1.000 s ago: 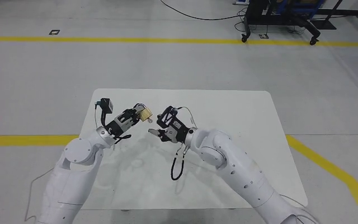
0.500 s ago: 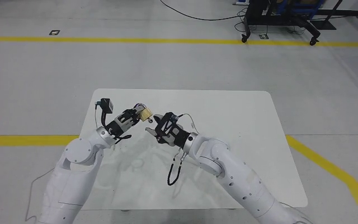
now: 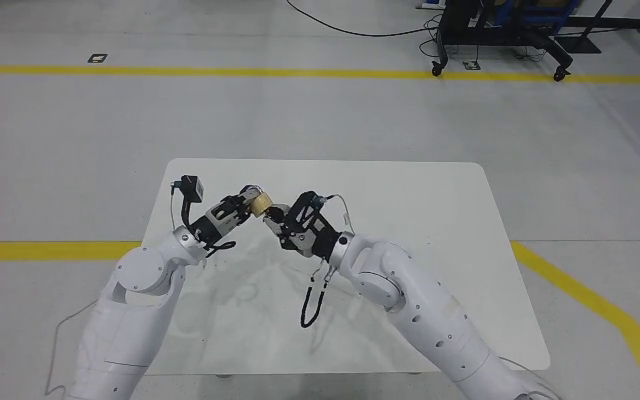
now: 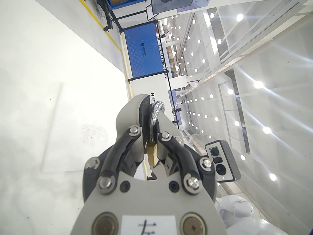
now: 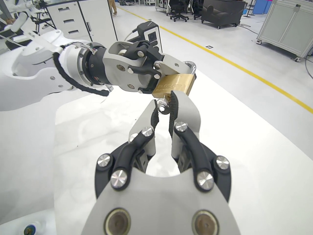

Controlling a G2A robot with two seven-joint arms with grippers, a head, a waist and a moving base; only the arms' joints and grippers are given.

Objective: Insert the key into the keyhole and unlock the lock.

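Left gripper clamped on brass padlock [image 5: 174, 86], right gripper [image 5: 164, 101] closing on key [image 5: 162, 108] against padlock's base. Risk of jamming or slipping if twisted off-axis.

The left pincer [image 3: 246, 207] and right pincer [image 3: 276, 222] meet nose to nose above the desk [image 3: 430, 200], left of its middle. The lock [image 3: 260, 204] gripped by the left one and the key [image 5: 163, 104] between the right one's closing fingers fill the space between them (no way through there). Beneath the pair lies air above the desk. A black cable loop [image 3: 314, 292] hangs from the right forearm over the near side. The desk's far strip and right half give open passage.
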